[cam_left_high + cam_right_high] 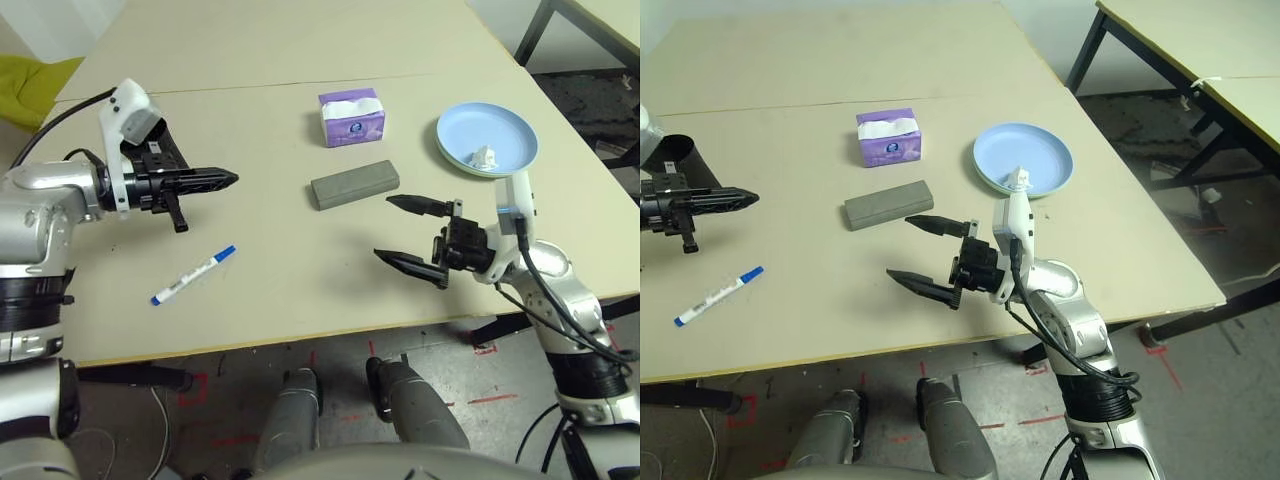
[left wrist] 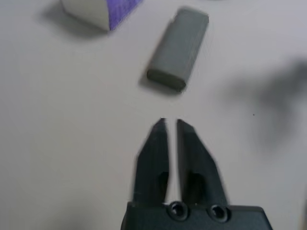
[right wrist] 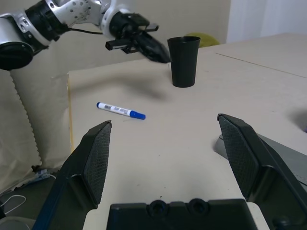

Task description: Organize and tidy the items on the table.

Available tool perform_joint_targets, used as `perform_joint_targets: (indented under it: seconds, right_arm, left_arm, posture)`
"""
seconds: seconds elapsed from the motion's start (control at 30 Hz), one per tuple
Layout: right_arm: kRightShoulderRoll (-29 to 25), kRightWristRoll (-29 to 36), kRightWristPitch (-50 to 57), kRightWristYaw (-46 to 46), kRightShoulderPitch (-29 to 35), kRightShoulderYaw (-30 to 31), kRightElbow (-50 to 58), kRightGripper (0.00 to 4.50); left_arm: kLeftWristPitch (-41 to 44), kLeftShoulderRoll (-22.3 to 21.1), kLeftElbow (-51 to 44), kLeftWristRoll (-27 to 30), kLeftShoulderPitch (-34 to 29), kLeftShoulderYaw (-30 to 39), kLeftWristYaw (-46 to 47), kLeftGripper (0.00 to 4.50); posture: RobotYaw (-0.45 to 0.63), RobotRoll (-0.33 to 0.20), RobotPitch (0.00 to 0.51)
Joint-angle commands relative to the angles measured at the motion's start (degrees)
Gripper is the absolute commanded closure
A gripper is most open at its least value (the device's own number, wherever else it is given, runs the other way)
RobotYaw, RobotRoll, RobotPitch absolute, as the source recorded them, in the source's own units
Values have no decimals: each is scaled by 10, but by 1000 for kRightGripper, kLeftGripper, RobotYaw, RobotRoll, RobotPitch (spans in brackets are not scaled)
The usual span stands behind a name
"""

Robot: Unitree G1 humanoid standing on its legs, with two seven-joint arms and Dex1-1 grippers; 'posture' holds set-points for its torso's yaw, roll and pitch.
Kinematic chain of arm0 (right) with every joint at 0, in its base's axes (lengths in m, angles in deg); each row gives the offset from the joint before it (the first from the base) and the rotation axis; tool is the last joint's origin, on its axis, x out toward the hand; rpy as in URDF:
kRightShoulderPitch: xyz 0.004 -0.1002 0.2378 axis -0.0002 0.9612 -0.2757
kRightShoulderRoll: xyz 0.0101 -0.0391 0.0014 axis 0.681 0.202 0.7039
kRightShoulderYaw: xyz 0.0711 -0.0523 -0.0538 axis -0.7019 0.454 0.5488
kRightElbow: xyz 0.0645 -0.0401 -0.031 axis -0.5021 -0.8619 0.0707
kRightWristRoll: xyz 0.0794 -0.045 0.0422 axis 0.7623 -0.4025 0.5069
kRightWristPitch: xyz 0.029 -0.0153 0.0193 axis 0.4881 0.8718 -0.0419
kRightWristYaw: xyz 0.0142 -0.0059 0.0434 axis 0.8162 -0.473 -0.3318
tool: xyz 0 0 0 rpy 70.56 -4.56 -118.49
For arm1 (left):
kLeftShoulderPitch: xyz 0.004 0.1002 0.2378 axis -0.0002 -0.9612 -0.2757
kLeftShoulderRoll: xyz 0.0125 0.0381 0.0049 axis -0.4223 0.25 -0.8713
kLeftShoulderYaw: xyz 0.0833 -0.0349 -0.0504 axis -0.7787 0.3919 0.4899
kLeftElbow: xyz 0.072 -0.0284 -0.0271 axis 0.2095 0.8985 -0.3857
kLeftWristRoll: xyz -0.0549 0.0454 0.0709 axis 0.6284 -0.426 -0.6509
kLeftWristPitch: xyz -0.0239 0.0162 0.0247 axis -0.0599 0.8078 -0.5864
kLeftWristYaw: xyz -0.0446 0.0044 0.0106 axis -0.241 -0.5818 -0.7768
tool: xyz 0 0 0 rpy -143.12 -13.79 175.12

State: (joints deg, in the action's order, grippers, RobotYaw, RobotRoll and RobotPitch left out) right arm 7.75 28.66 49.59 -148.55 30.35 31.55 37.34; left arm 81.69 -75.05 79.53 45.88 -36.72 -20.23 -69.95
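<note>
my left gripper (image 1: 228,180) fingers sit nearly pressed together, a thin slit between them, empty above the table (image 1: 250,60). i see a marker (image 1: 193,275) lying below it, then the glasses case (image 1: 354,184), tissue pack (image 1: 351,117), my right gripper (image 1: 405,232) spread wide and empty, and the blue plate (image 1: 487,138) holding the paper wad (image 1: 483,156).

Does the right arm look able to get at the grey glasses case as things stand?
Probably yes: the right gripper hangs open just beside the grey glasses case, with bare table between them and nothing blocking.
</note>
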Motion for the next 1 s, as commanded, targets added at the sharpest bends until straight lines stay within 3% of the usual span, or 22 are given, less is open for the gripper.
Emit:
perform_joint_targets:
  seconds: [0.03,0.27,0.37,0.5,1.0]
  right_arm:
    - [-2,-3,1,0,3,5,4,0]
    - [5,-5,-1,3,2,11,1,0]
    - [8,-5,0,2,0,13,0,0]
    - [10,-4,1,2,-4,13,-1,0]
    - [3,1,6,4,-11,10,6,0]
  left_arm:
    - [24,-65,-44,-3,-43,-21,-37,2510]
    - [50,-176,-135,14,-146,-14,-87,70]
    - [36,-198,-150,6,-173,-15,-90,26]
    - [7,-194,-149,-19,-176,-32,-67,26]
    - [-86,-113,-98,-126,-165,-111,16,26]
  posture:
    - [-89,0,187]
    - [-82,0,188]
    - [-79,0,188]
    - [-80,0,186]
    - [-92,0,173]
